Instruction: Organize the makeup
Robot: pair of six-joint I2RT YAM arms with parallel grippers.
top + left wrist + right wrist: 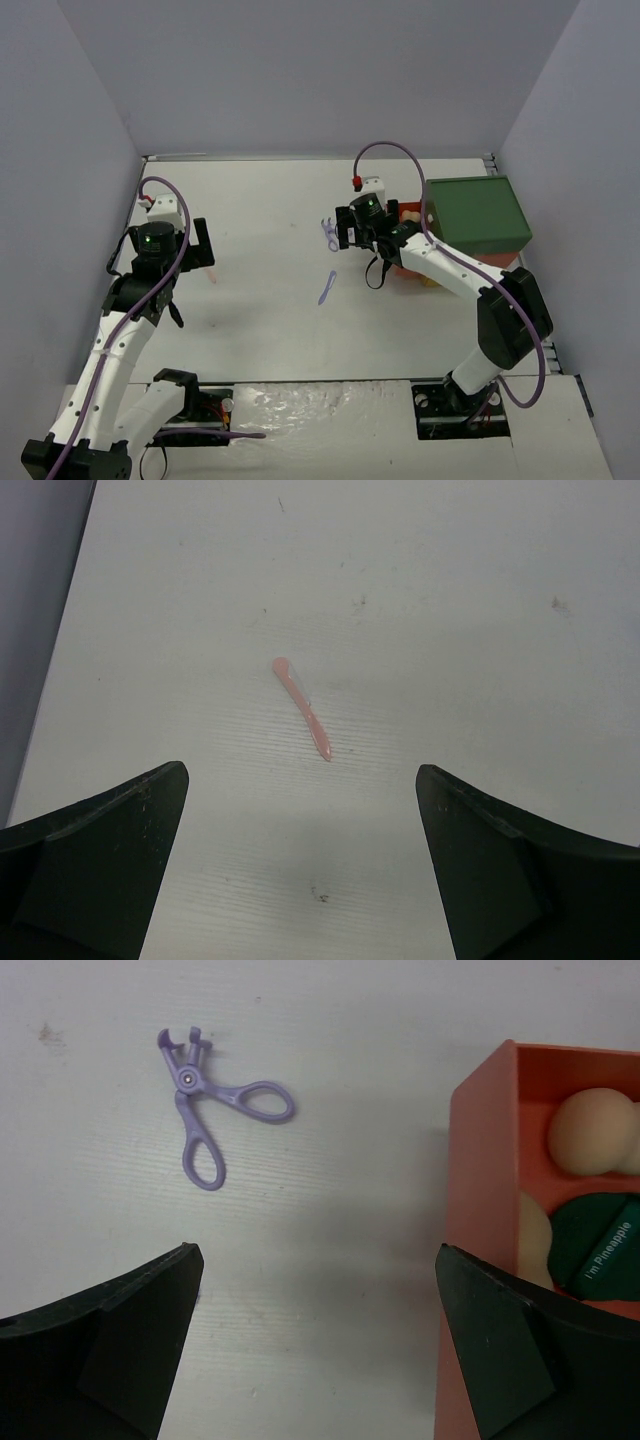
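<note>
A pink stick [302,708] lies on the white table just ahead of my left gripper [301,771], which is open and empty above the table at the left [175,255]. A lilac scissor-shaped tool [187,1081] lies ahead and to the left of my right gripper [320,1250], also open and empty. An orange-red tray [480,1160] sits beside the right finger. It holds tan egg-shaped sponges [590,1130] and a dark green disc [600,1245]. A thin lilac stick [327,288] lies mid-table.
A big green-topped box [478,213] stands at the right, behind the tray [408,268]. Grey walls close in the table on the left, back and right. Both arm bases sit at the near edge.
</note>
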